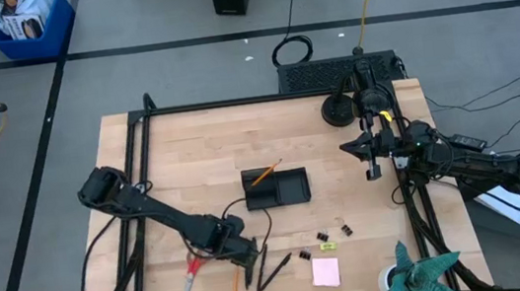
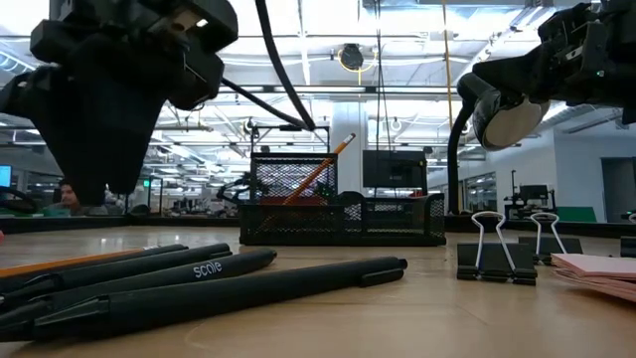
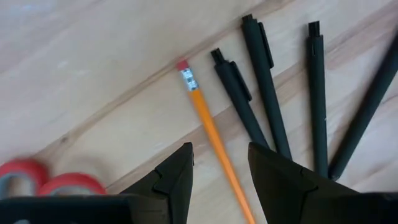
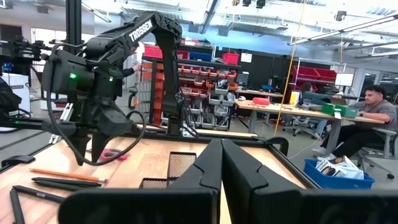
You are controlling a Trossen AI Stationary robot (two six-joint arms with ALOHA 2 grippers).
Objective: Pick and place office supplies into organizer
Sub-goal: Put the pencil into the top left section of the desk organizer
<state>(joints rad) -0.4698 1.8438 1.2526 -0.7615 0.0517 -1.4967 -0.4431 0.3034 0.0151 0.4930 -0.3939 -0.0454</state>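
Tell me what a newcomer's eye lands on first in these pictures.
First, the left claw, open and poised low over an orange pencil at the table's near edge, with the black pens fanned beside it and the red-handled scissors on its other side. Next, the black organizer at mid-table, one pencil already leaning out of it. The right claw waits shut, raised over the table's far right side.

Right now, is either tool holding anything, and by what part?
Nothing is held. The left tool is open, straddling the pencil on the table without gripping it. The right tool is shut and empty.
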